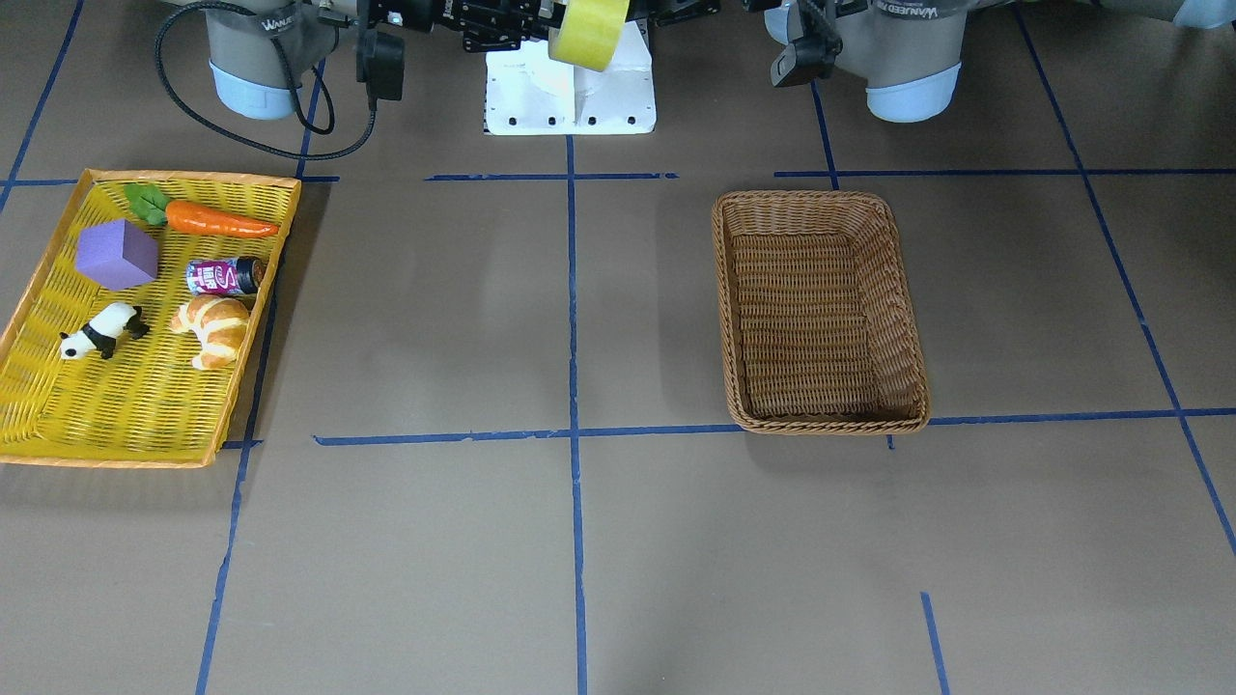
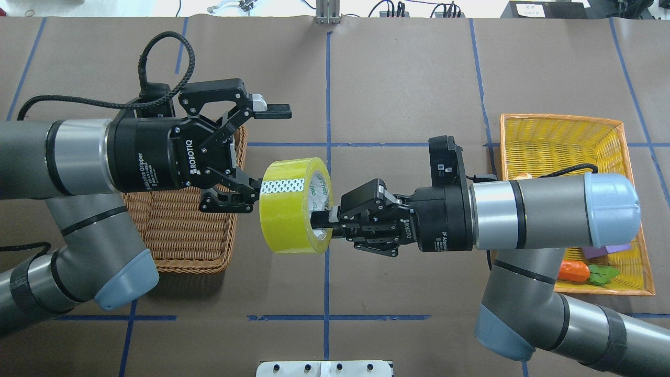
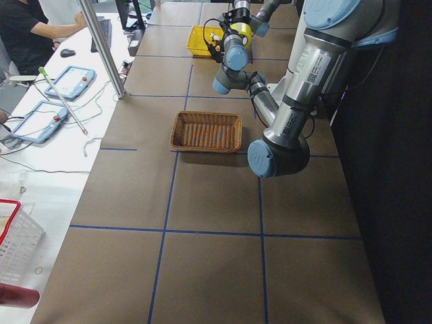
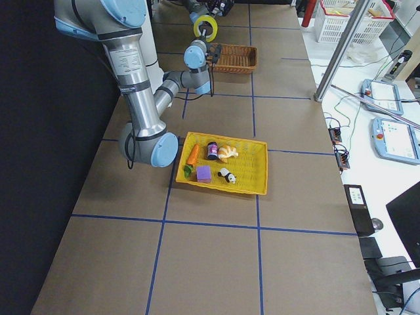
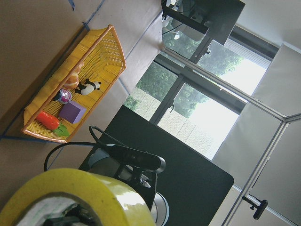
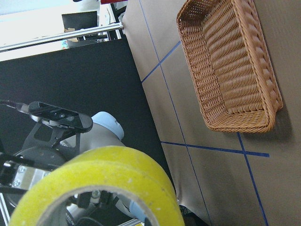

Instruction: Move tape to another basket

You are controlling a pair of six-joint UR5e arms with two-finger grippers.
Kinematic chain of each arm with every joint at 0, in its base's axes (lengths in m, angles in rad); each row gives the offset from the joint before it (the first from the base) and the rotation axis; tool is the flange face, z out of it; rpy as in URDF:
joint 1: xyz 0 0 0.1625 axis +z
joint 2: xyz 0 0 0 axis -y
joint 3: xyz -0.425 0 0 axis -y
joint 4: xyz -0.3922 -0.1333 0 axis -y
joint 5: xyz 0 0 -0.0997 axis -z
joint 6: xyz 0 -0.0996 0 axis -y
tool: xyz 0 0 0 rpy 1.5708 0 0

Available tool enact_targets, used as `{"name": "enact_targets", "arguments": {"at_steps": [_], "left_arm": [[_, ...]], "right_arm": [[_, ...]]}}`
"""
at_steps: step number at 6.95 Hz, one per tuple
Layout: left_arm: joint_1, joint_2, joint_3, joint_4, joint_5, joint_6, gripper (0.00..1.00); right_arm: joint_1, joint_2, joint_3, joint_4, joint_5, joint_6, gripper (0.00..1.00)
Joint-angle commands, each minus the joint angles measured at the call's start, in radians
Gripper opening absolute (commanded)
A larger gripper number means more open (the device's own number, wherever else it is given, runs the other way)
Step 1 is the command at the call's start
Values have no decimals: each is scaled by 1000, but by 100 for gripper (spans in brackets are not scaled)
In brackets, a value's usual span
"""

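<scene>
Right gripper (image 2: 320, 220): jaws closed on the wall of the tape (image 2: 288, 209), one finger inside the core and the other against the outer side. The roll is held on edge in the air, clear of the table (image 1: 435, 319), with its open core facing along the right arm.

Left gripper (image 2: 263, 149): jaws spread wide and holding nothing. Its lower finger (image 2: 235, 191) reaches into the roll's open core. Actual contact cannot be confirmed. Its upper finger (image 2: 264, 109) stands well apart from the roll.

Position of the tape: between the two grippers, above the centre blue line, near the robot's base, and inside neither container.

Brown wicker basket (image 1: 821, 198): on the table on the left arm's side, partly under the left gripper in the overhead view, well apart from the roll.

Yellow tray (image 1: 116, 461): on the table on the right arm's side. It holds a carrot (image 1: 217, 220), a purple block (image 1: 116, 254), a small bottle (image 1: 224, 276) lying on its side, a toy panda (image 1: 101, 330) and a croissant (image 1: 212, 326).
</scene>
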Motion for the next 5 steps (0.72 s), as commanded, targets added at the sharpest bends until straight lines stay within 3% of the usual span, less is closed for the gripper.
{"name": "enact_targets", "arguments": {"at_steps": [1, 3, 5], "left_arm": [[2, 0, 0, 2, 0, -3, 71], [8, 1, 3, 8, -2, 0, 5], [8, 1, 0, 6, -2, -3, 0]], "right_arm": [[-5, -2, 0, 11, -2, 1, 12], [-2, -13, -5, 58, -5, 2, 100], [0, -16, -5, 59, -5, 4, 100]]}}
